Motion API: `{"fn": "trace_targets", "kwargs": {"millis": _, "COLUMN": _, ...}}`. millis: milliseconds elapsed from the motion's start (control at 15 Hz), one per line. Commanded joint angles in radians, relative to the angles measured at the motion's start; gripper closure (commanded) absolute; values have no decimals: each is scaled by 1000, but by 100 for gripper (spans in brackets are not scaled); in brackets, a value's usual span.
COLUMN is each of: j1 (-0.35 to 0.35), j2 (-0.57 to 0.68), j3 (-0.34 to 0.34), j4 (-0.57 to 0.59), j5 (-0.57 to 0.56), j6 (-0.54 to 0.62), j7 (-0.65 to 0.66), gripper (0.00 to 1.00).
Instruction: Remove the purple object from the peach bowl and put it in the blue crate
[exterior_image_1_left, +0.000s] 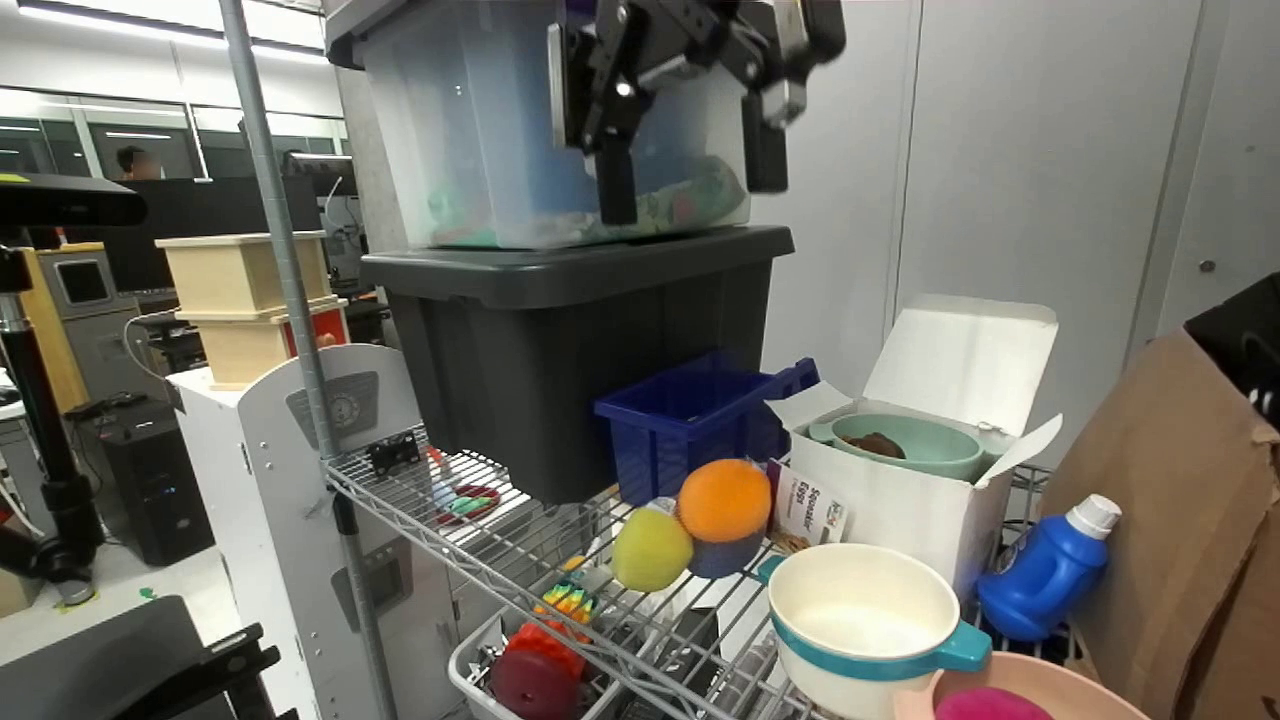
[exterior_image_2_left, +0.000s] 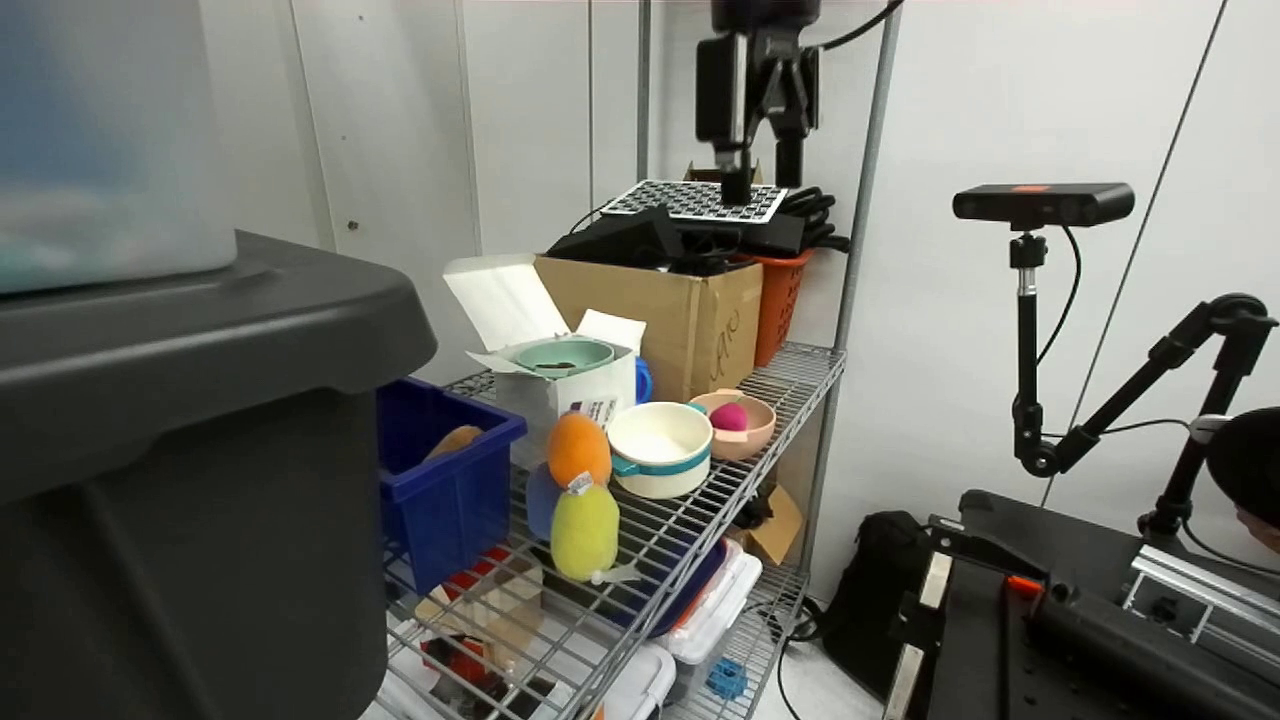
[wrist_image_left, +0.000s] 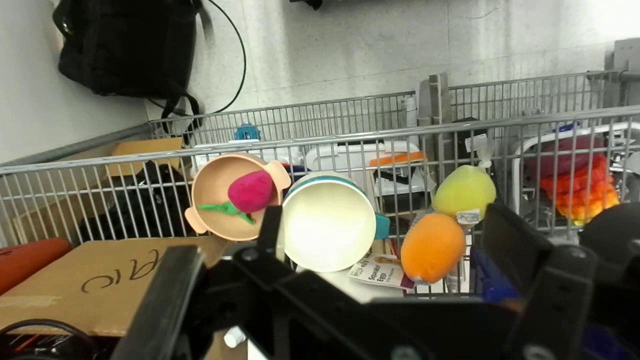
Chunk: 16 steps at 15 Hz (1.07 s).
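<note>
The purple object is a magenta egg-shaped item (wrist_image_left: 251, 191) lying in the peach bowl (wrist_image_left: 212, 175), beside a small green toy (wrist_image_left: 225, 208). In both exterior views the purple object (exterior_image_1_left: 990, 704) (exterior_image_2_left: 729, 417) shows inside the peach bowl (exterior_image_1_left: 1065, 676) (exterior_image_2_left: 752, 440). The blue crate (exterior_image_1_left: 655, 455) (exterior_image_2_left: 455, 525) stands beside the black tote and holds a brownish item (exterior_image_2_left: 455, 440). In the wrist view the crate (wrist_image_left: 492, 280) is mostly hidden behind a finger. My gripper (exterior_image_1_left: 692, 185) (exterior_image_2_left: 763, 175) (wrist_image_left: 390, 227) is open and empty, high above the shelf.
A cream bowl (wrist_image_left: 330, 225) stands next to the peach bowl. An orange egg (exterior_image_1_left: 725, 500) and yellow egg (exterior_image_1_left: 652, 550) lie before the crate. A white box (exterior_image_1_left: 885, 510), blue bottle (exterior_image_1_left: 1045, 570) and cardboard box (exterior_image_2_left: 690, 320) stand behind. A black tote (exterior_image_1_left: 560, 350) rises beside the crate.
</note>
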Motion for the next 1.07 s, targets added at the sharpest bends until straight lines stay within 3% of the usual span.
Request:
{"fn": "trace_targets", "kwargs": {"millis": 0, "j1": -2, "j2": 161, "j3": -23, "j4": 89, "j5": -13, "j6": 77, "j7": 8, "gripper": 0}}
{"fn": "trace_targets", "kwargs": {"millis": 1000, "j1": -66, "j2": 493, "j3": -122, "j4": 315, "j5": -6, "j6": 164, "j7": -3, "gripper": 0}}
